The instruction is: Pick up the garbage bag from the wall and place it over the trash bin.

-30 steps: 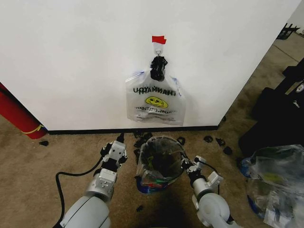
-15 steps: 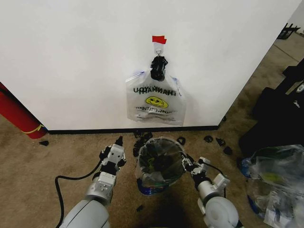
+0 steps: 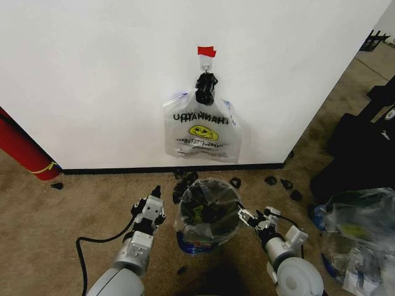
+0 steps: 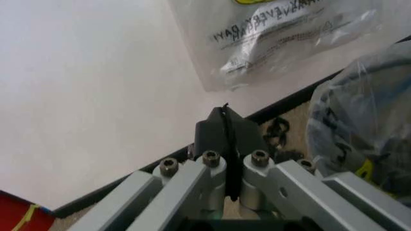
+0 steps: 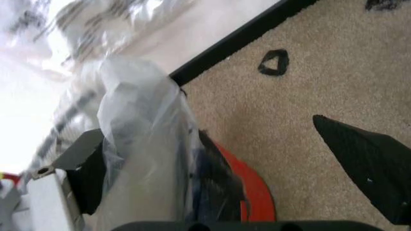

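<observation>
Flanking the bagged trash bin (image 3: 208,213): left gripper (image 3: 153,196), right gripper (image 3: 247,217).

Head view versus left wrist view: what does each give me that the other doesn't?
Head view: red tape on the wall, the clip holding the bag bundle, the right tool open beside the trash bin. Left wrist view: the left tool with fingers shut tip to tip, the bundle's small print close up. Both: the bundle, black baseboard, and the garbage bag over the bin.
</observation>
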Controlling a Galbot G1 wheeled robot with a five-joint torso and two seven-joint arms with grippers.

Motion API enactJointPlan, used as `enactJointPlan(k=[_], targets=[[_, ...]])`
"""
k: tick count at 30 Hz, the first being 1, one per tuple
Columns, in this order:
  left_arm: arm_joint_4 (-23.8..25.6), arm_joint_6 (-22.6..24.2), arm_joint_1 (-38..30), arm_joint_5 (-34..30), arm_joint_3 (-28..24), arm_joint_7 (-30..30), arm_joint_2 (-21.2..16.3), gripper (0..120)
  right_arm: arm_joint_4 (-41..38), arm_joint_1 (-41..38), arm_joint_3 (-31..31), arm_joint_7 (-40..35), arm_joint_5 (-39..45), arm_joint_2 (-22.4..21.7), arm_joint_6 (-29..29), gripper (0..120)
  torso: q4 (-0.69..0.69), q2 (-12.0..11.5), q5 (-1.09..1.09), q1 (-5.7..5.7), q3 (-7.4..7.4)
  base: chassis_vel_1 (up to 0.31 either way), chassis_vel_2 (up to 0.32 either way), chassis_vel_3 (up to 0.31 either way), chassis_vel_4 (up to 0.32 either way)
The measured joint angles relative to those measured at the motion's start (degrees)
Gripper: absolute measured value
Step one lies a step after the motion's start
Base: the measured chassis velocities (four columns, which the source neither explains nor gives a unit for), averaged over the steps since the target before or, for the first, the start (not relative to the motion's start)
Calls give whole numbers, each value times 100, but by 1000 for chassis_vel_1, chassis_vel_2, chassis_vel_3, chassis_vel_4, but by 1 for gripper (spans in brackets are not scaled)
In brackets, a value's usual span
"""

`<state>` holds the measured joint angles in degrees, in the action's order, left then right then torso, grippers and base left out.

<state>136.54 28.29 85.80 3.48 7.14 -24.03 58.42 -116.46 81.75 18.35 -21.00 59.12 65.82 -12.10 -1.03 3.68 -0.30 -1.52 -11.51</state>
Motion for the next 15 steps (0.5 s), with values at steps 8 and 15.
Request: enactJointPlan(k=[8, 15], targets=[[-70, -38, 94, 62, 61, -10, 127, 0, -291, -225, 624, -707, 1223, 134, -1011, 100, -1, 0, -2, 0, 0, 0, 0, 0, 0], [-118, -76, 168, 138, 52, -13, 201, 0, -85, -317, 698, -1107, 1807, 243, -1427, 100, -1, 0, 1, 0, 0, 0, 0, 0, 0]])
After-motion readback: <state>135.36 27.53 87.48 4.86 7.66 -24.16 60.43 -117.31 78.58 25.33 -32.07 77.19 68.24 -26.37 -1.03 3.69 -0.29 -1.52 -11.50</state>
